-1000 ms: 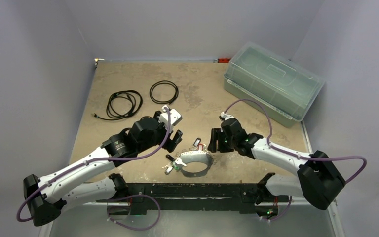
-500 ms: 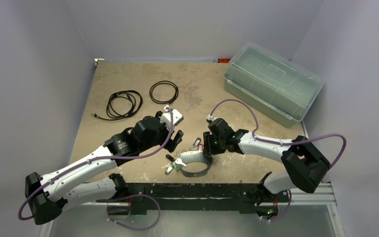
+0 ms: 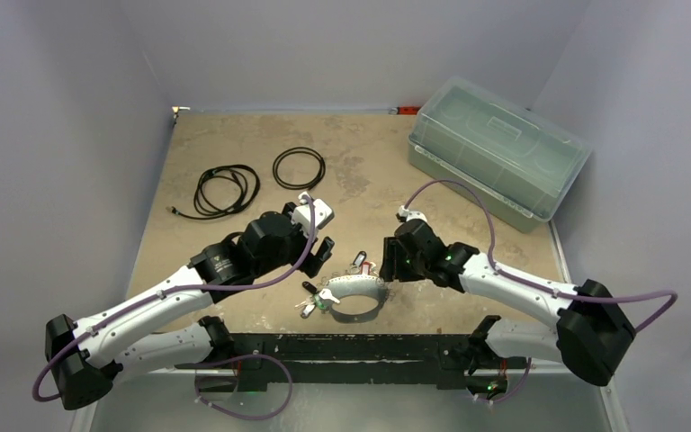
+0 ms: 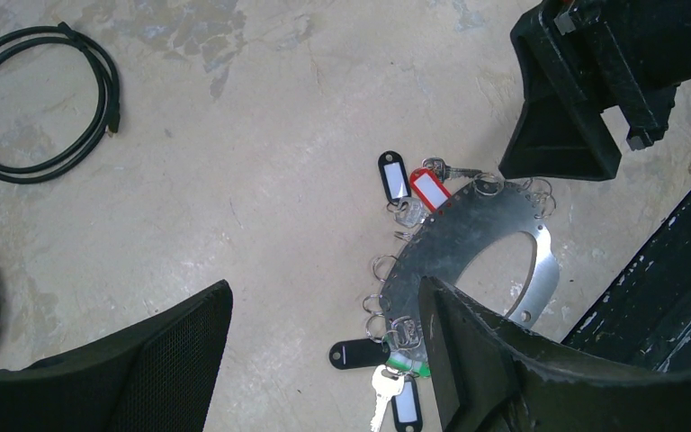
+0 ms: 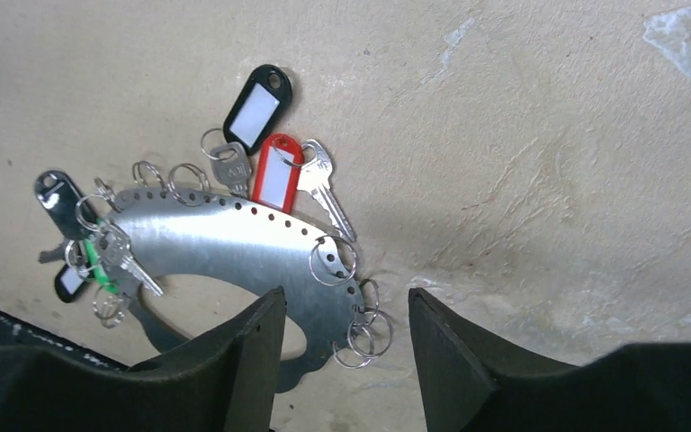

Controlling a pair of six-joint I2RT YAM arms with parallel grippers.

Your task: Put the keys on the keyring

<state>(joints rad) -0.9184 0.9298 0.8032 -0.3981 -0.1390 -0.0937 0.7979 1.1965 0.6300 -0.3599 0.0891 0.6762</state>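
The keyring (image 3: 355, 285) lies flat on the bench (image 3: 369, 162), its long axis running from the left end effector (image 4: 319, 333) to the right end effector (image 5: 342, 315), one end beneath each; both stand apart, empty, and tagged keys (image 5: 274, 175) fan outward

Mottled tan table (image 3: 369, 153) is carrying the keyring (image 3: 356, 288), lying flat near the front edge, tagged keys (image 5: 322, 191) lying beside it. Black cable coils (image 4: 111, 90) are lying rear left; a lidded clear box (image 3: 497, 155) is sitting rear right.
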